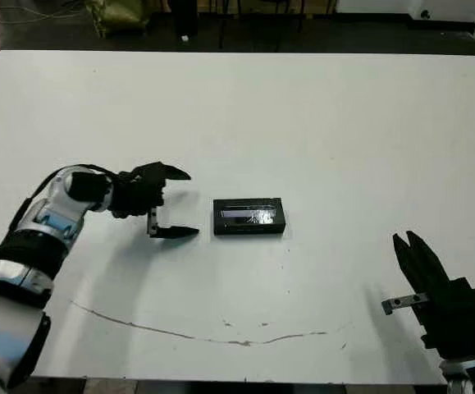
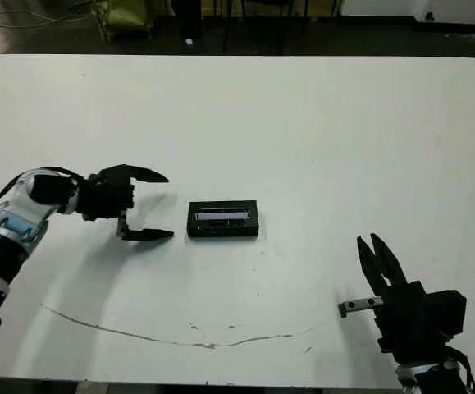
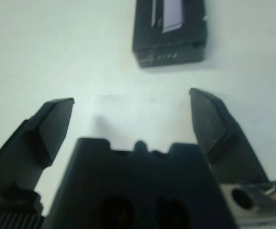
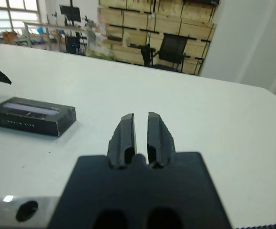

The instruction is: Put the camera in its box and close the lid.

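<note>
The lid [image 1: 248, 216], a black rectangular cover with a glossy silvery strip on top, lies flat near the middle of the white table [image 1: 303, 123]. It hides whatever is under it; neither the white-lined box nor the slim camera shows in any view. My left gripper [image 1: 193, 203] is open just left of the lid, its fingers spread toward the lid's short end and not touching it. In the left wrist view the lid [image 3: 168, 31] lies beyond the open fingertips. My right gripper [image 1: 404, 238] is shut and holds nothing, near the front right of the table, well away from the lid [image 4: 31, 116].
A thin dark crack line [image 1: 204, 336] runs across the table near its front edge. Beyond the far edge are a dark floor and chair legs. The right wrist view shows an office chair [image 4: 172, 50] and stacked crates behind the table.
</note>
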`<action>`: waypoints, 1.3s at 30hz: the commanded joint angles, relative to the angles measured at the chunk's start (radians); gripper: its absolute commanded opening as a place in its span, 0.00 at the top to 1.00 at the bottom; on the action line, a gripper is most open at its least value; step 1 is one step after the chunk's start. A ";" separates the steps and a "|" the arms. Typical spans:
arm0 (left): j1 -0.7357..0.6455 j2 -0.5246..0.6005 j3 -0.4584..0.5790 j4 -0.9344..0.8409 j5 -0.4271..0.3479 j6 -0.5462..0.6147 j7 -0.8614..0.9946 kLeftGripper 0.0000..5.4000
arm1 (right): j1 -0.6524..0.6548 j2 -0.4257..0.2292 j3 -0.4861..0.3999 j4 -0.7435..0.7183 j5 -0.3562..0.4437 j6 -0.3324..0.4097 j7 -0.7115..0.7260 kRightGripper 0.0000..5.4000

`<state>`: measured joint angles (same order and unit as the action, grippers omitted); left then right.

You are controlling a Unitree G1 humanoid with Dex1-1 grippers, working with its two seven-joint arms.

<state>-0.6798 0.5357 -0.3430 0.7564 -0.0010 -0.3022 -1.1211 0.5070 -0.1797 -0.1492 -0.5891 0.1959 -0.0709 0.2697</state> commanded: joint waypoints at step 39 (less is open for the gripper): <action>0.561 -0.425 0.004 -1.229 -0.212 0.890 0.975 1.00 | -0.008 -0.002 0.019 0.112 -0.033 -0.104 -0.014 1.00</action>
<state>-0.1299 0.1288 -0.3268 -0.5119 -0.2320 0.5704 -0.1666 0.4835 -0.1793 -0.1300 -0.4767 0.1699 -0.1961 0.2603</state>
